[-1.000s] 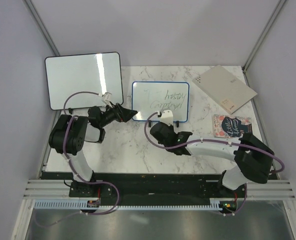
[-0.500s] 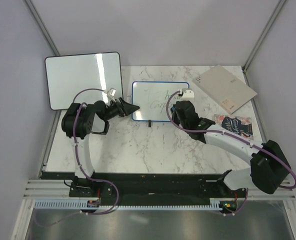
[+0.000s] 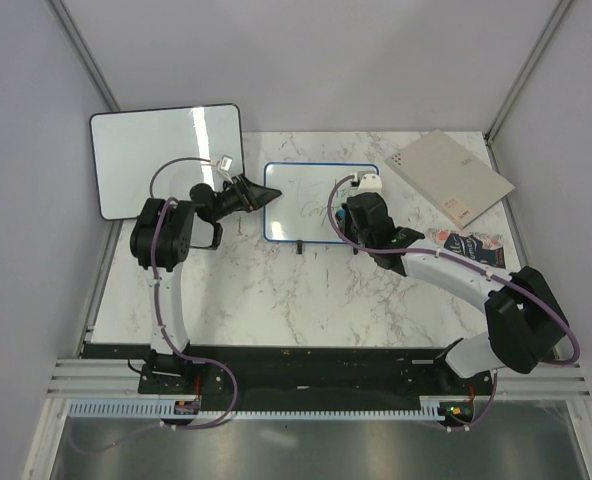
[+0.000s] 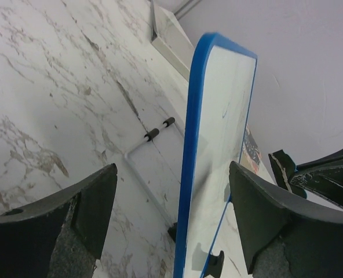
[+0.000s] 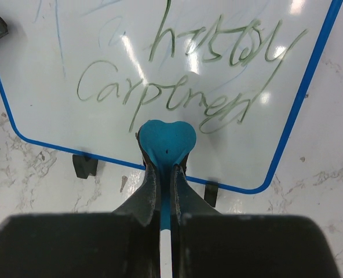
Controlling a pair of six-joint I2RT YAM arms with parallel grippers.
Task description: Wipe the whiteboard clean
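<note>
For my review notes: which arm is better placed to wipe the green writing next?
Right. The right claw pinches the teal eraser, held at the whiteboard just below the green writing. The left claw stands open astride the board's edge, holding no eraser.

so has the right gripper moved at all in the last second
Yes. In the top view the right gripper, holding the teal eraser, has gone from the near edge of the whiteboard toward its far right corner.

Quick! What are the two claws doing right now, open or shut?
Left claw: open, its fingers either side of the small blue-framed rectangular whiteboard edge, not gripping.
Right claw: shut on the teal heart-shaped eraser.
</note>
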